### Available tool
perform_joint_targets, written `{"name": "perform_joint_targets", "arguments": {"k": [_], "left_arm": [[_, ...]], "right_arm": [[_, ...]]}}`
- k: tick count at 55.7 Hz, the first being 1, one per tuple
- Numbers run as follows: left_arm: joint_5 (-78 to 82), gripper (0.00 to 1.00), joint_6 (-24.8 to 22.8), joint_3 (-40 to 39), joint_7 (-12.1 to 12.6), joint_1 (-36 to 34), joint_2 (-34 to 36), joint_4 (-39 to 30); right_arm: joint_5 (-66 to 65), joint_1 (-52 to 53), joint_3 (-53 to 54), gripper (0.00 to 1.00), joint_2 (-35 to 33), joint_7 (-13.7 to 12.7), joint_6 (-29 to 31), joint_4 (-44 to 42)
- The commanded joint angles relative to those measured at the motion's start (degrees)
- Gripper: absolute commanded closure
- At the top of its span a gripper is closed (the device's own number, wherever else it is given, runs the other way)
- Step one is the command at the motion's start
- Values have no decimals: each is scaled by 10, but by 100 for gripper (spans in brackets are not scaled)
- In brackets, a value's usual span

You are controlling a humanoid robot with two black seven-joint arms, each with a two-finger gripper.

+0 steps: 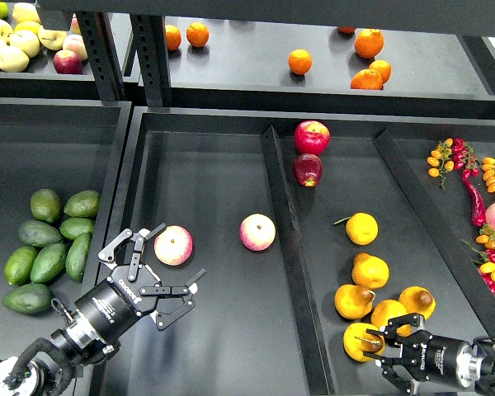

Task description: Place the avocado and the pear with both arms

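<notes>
Left gripper (pixel 167 268), jaws apart, empty; dark oval avocado (pixel 27 298) lies to its left. Right gripper (pixel 393 344), jaws apart, beside blotched yellow-orange pear (pixel 361 341): centre before closing.

Bare tray floor (pixel 214 330) lies open — a diagonal divider (pixel 293 272) walls off the pears (pixel 371 297).
</notes>
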Motion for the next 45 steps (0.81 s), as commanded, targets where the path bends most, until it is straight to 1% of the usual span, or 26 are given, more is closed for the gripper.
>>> {"name": "perform_joint_targets", "arguments": {"k": [1, 2, 8, 11, 13, 14, 16, 19, 25, 32, 40, 45], "left_arm": [[0, 1, 0, 1, 0, 0, 0, 0], [0, 1, 0, 0, 0, 0, 0, 0], [0, 1, 0, 1, 0, 1, 0, 0], [0, 1, 0, 1, 0, 1, 0, 0], [0, 1, 0, 1, 0, 1, 0, 0], [0, 1, 0, 1, 0, 1, 0, 0], [0, 1, 0, 1, 0, 1, 0, 0], [0, 1, 0, 1, 0, 1, 0, 0], [0, 1, 0, 2, 0, 1, 0, 0], [-1, 1, 0, 2, 0, 1, 0, 0], [0, 1, 0, 2, 0, 1, 0, 0], [0, 1, 0, 3, 0, 1, 0, 0]], "right_arm": [[0, 0, 0, 45, 0, 0, 0, -1], [0, 0, 0, 44, 0, 0, 0, -1], [0, 0, 0, 27, -3, 0, 0, 3], [0, 4, 0, 21, -5, 0, 0, 5], [0, 7, 2, 16, -6, 0, 0, 6], [0, 11, 5, 9, -9, 0, 0, 8], [0, 17, 6, 6, -13, 0, 0, 13], [3, 25, 8, 4, -22, 0, 0, 23], [17, 41, 17, 3, -49, 0, 0, 50], [52, 44, 24, 3, -86, 0, 0, 128], [76, 49, 47, 3, -127, 0, -44, 200], [90, 81, 68, 3, -130, 0, -49, 204]]}}
